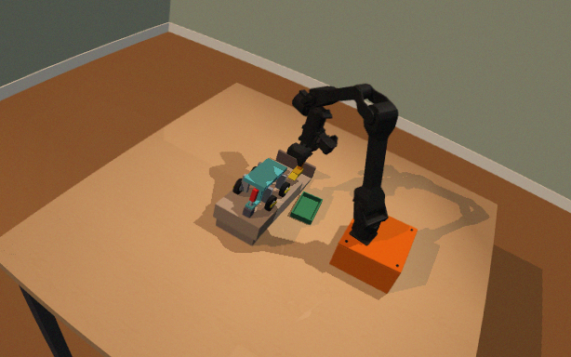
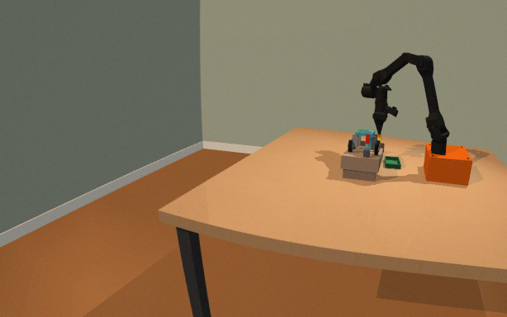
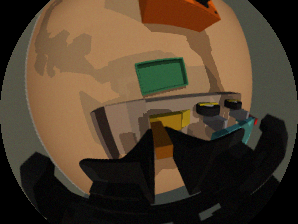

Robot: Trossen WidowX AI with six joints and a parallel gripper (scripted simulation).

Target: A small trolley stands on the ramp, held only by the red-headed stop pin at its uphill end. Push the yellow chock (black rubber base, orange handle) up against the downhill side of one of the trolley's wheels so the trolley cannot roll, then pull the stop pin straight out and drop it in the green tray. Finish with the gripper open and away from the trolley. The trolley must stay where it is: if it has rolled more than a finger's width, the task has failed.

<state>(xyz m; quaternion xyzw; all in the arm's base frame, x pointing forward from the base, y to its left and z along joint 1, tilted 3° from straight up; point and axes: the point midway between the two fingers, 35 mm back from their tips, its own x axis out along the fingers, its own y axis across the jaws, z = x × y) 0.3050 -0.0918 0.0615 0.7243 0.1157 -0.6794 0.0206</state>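
The teal trolley (image 1: 265, 172) (image 2: 365, 132) (image 3: 232, 128) stands on the ramp (image 1: 236, 226) (image 2: 360, 163). The red-headed stop pin (image 1: 254, 194) (image 2: 367, 139) (image 3: 255, 121) is upright in its block at the uphill end. My gripper (image 1: 300, 164) (image 2: 379, 133) (image 3: 157, 131) points down, shut on the orange handle of the yellow chock (image 1: 295, 174) (image 3: 168, 121). The chock is at or just above the ramp, on the downhill side of the tray-side wheels, with a small gap to the nearest wheel (image 3: 208, 109). Its rubber base is hidden; contact with the ramp cannot be told.
The green tray (image 1: 299, 219) (image 2: 392, 167) (image 3: 186, 73) lies on the table beside the ramp, towards the orange arm base (image 1: 363, 270) (image 2: 447, 170) (image 3: 177, 15). A dark end board (image 1: 308, 167) (image 3: 107, 132) rises across the ramp's low end, close to the gripper.
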